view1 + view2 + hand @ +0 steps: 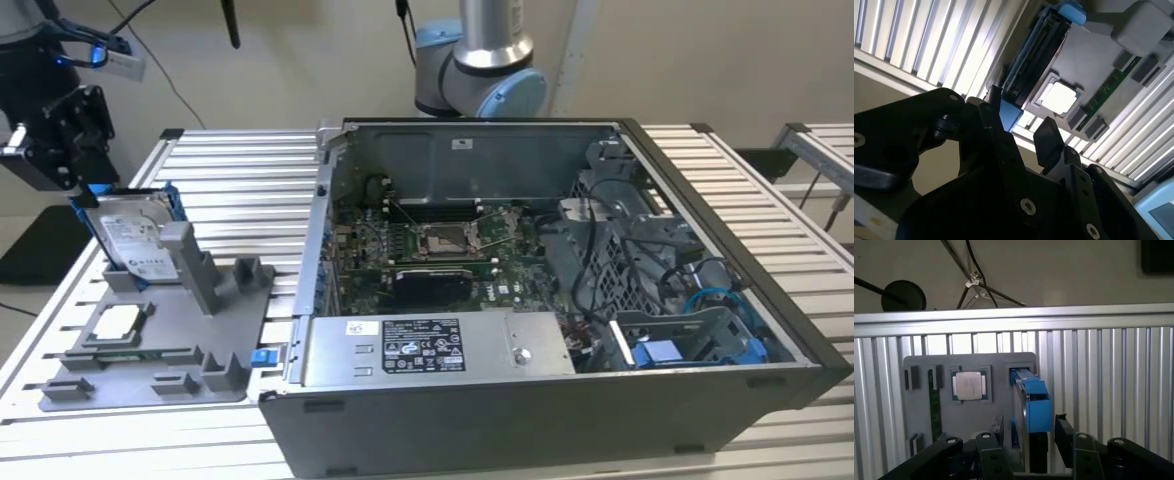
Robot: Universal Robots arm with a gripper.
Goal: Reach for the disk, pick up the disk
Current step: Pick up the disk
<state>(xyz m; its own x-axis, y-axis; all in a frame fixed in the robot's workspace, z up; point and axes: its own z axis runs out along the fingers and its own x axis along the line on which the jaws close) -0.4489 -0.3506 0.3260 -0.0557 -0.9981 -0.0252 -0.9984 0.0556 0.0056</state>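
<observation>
Disk (1033, 399) is flanked by the gripper's (1029, 429) wide-open fingers (1063, 429), nothing held; stands on edge in grey fixture (147, 370), nine o'clock of open computer case (534, 430) in exterior view; judgement: centre on it, stay square, clamp the flat faces.
</observation>
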